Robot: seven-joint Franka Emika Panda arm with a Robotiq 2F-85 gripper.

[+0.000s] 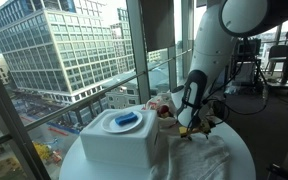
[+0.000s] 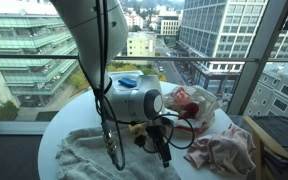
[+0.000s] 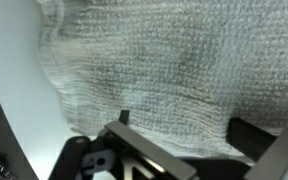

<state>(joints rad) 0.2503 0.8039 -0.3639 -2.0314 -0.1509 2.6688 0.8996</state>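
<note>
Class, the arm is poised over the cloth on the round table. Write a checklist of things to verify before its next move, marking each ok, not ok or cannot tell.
1. Is the claw open: ok, jaws stand wide.
2. Is the claw empty: ok, nothing between the jaws.
3. Is the white knitted cloth directly under the claw: ok, it fills the wrist view.
4. Is the cloth resting on the round white table: ok.
5. Is the claw touching the cloth: cannot tell.
6. Is the white box with a blue sponge on top apart from the claw: ok.
</note>
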